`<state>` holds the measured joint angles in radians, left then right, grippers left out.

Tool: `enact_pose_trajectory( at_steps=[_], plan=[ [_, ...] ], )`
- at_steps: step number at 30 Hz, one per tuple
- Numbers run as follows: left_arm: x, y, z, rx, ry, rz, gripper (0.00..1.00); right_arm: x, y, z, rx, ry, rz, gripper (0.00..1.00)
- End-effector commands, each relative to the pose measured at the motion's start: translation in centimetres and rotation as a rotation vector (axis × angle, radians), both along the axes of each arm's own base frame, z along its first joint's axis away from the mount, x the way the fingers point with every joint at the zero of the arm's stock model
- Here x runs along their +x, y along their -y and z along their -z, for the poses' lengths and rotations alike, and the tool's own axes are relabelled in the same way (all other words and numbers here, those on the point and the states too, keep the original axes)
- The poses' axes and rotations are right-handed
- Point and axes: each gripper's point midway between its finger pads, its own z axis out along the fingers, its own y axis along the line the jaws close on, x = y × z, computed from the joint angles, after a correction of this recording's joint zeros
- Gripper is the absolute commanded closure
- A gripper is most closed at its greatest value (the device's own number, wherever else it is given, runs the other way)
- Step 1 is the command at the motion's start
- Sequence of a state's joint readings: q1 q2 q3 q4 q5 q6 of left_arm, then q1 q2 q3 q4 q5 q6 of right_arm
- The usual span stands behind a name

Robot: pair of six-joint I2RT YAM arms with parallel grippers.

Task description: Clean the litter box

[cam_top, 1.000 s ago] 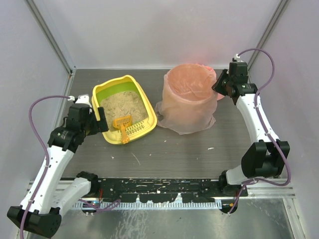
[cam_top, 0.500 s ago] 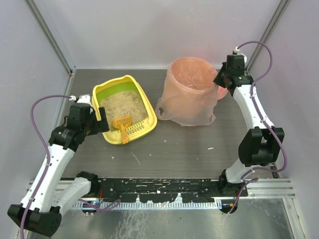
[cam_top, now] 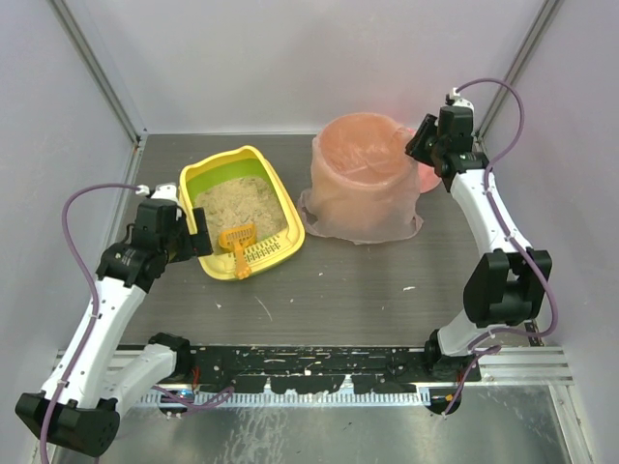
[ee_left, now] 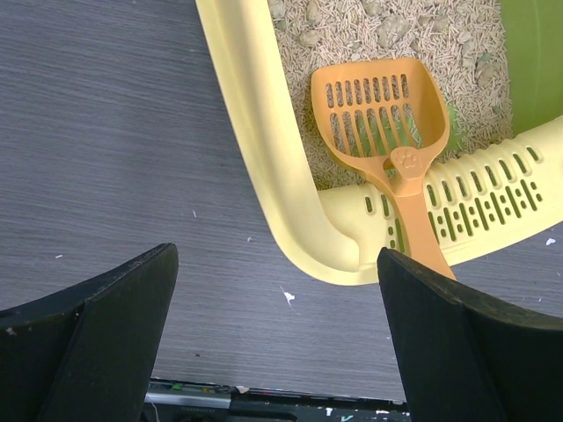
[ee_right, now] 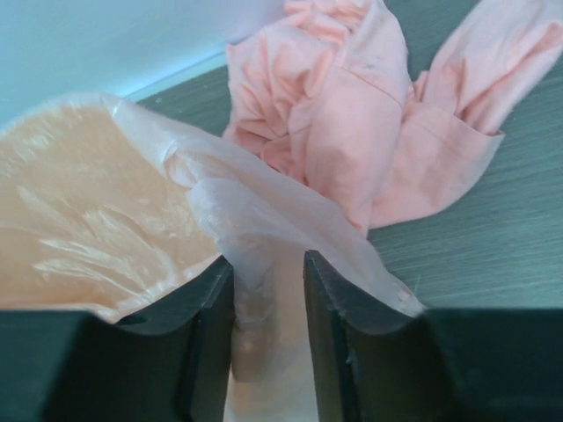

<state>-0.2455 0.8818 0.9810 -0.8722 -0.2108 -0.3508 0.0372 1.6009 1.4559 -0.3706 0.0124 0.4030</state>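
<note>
The yellow litter box [cam_top: 253, 155] with its green inner wall and beige litter sits at the back left. An orange scoop [cam_top: 237, 242] lies across its slotted ledge. My left gripper [cam_top: 193, 237] hovers open just left of the box's near corner. In the left wrist view that corner of the litter box [ee_left: 264, 158] and the scoop [ee_left: 378, 114] lie ahead of the wide-apart left gripper [ee_left: 277, 264], which holds nothing. My right gripper [cam_top: 418, 145] is at the far right rim of the pink-bagged bin [cam_top: 363, 184]. Close up, the right gripper [ee_right: 268, 264] straddles the bagged rim [ee_right: 255, 229], which fills the narrow gap.
A crumpled pink cloth [ee_right: 369, 114] lies on the table behind the bin, by the right wall. Small white specks dot the dark table [cam_top: 348, 290]. Walls close in the left, back and right sides.
The right gripper has moved back; the bagged bin still stands beside the litter box. The left arm has not moved.
</note>
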Motion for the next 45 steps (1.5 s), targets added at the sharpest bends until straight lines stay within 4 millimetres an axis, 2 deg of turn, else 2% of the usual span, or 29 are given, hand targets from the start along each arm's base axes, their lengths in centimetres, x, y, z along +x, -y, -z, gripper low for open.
enact_pose_trajectory(
  at_steps=[1, 6, 10, 13, 16, 22, 25, 29, 34, 41, 45],
  plan=[
    [0.7, 0.1, -0.6, -0.007, 0.03, 0.007, 0.02, -0.1, -0.7, -7.7, 0.014, 0.22, -0.027, 0.55],
    [0.7, -0.4, -0.5, 0.008, 0.019, -0.024, 0.02, -1.8, 0.0, -10.6, -0.003, 0.267, 0.003, 0.39],
    [0.8, -1.9, -1.0, 0.02, 0.015, -0.15, 0.02, -4.0, 1.4, -12.5, -0.045, 0.296, 0.061, 0.27],
    [1.6, -1.8, -1.3, -0.026, 0.034, -0.219, 0.02, -6.1, 2.0, -13.2, -0.065, 0.313, 0.078, 0.21],
    [3.4, -1.4, -1.3, -0.064, 0.065, -0.256, 0.02, -8.2, 1.9, -13.5, -0.067, 0.34, 0.064, 0.16],
    [7.5, -2.4, 0.8, -0.018, 0.065, -0.347, 0.02, -12.4, -0.2, -14.4, 0.02, 0.41, -0.028, 0.16],
    [9.8, -1.9, 1.8, -0.036, 0.075, -0.349, 0.07, -13.8, -1.8, -13.9, 0.095, 0.41, -0.094, 0.19],
    [11.4, -1.9, 3.7, -0.01, 0.021, -0.37, 0.06, -15.2, -3.9, -12.4, 0.149, 0.35, -0.197, 0.23],
    [11.2, -2.4, 4.4, 0.011, 0.009, -0.393, 0.0, -16.7, -8.6, -10.7, 0.063, 0.285, -0.307, 0.25],
    [10.2, -2.6, 4.0, -0.014, 0.029, -0.376, 0.01, -18.5, -21.2, -8.8, -0.028, 0.246, -0.566, 0.24],
    [10.1, -1.9, 5.0, -0.037, 0.014, -0.344, 0.07, -18.0, -27.3, -6.6, -0.079, 0.199, -0.708, 0.27]
  ],
)
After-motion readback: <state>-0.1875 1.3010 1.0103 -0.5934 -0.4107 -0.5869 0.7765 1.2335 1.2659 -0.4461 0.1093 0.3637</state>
